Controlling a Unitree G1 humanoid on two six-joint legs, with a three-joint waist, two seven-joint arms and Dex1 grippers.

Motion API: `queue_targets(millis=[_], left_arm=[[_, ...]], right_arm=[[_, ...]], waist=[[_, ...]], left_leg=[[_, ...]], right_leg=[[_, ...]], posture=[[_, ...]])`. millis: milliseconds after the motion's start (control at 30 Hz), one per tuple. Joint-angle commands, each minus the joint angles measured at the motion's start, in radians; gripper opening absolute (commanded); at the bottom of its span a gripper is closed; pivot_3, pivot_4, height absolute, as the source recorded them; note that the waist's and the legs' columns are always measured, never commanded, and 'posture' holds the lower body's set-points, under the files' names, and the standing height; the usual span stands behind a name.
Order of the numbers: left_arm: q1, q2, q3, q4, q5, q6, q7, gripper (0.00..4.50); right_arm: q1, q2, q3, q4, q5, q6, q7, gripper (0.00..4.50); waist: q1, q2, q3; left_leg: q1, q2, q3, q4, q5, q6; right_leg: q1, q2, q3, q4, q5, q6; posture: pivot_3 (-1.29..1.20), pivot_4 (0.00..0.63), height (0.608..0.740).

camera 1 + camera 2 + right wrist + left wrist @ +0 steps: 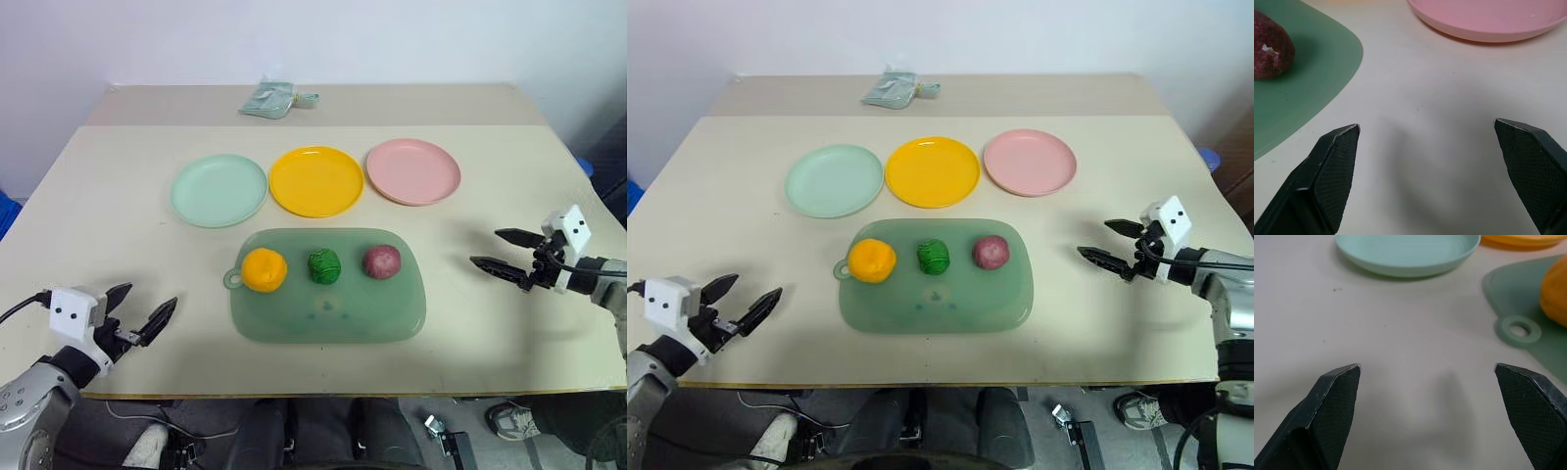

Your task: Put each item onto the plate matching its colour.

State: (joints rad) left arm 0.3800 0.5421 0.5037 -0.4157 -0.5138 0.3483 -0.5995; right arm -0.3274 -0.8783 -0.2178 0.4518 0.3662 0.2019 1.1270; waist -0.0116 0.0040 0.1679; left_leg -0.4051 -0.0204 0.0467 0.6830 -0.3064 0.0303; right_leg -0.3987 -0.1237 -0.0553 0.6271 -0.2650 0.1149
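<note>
Pale beige table [118, 206] set against a plain white wall, seen from above by a robot looking down over its two arms. Across the middle of the table three round shallow plates sit in a row: a mint green plate [218, 190] on the left, a yellow-orange plate [315, 180] in the centre and a pink plate [412, 171] on the right, each just beside its neighbour. All three plates are bare. Nearer the robot lies a translucent green tray [328, 311] with rounded corners and a small ring tab on its left edge. Three balls rest in a line along the tray's far half: an orange ball [264, 270] at the left, a dark green knobbly ball [324, 265] in the middle and a maroon-red ball [381, 261] at the right, each apart from the next. At the far edge of the table, well behind the plates, lies a pale-green packet [269, 100].

The left gripper [140, 314] hovers over the near left corner of the table, well apart from the tray, its two black fingers spread wide with nothing between them. The right gripper [498, 251] hangs over the right side of the table, near the tray's right end, pointing toward the tray, its fingers likewise spread wide and holding nothing
</note>
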Motion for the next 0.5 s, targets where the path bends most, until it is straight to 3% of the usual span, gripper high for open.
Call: queue_targets(millis=[33, 500], left_arm=[[-0.008, -0.002, 0.009, -0.035, -0.013, 0.005, 0.013, 4.5], [-0.082, -0.01, -0.027, -0.029, -0.031, 0.023, 0.022, 4.5]], right_arm=[[-0.033, 0.003, -0.01, 0.017, -0.008, -0.029, 0.001, 4.46], [-0.035, 0.052, -0.029, -0.015, -0.029, -0.064, -0.095, 4.46]], waist=[[0.0, 0.0, 0.0], [0.001, 0.0, 0.0]], left_leg=[[0.0, 0.0, 0.0, 0.0, 0.0, 0.0], [0.0, 0.0, 0.0, 0.0, 0.0, 0.0]], right_leg=[[0.0, 0.0, 0.0, 0.0, 0.0, 0.0], [0.0, 0.0, 0.0, 0.0, 0.0, 0.001]], posture=[[0.0, 0.15, 0.74], [0.0, 0.15, 0.74]])
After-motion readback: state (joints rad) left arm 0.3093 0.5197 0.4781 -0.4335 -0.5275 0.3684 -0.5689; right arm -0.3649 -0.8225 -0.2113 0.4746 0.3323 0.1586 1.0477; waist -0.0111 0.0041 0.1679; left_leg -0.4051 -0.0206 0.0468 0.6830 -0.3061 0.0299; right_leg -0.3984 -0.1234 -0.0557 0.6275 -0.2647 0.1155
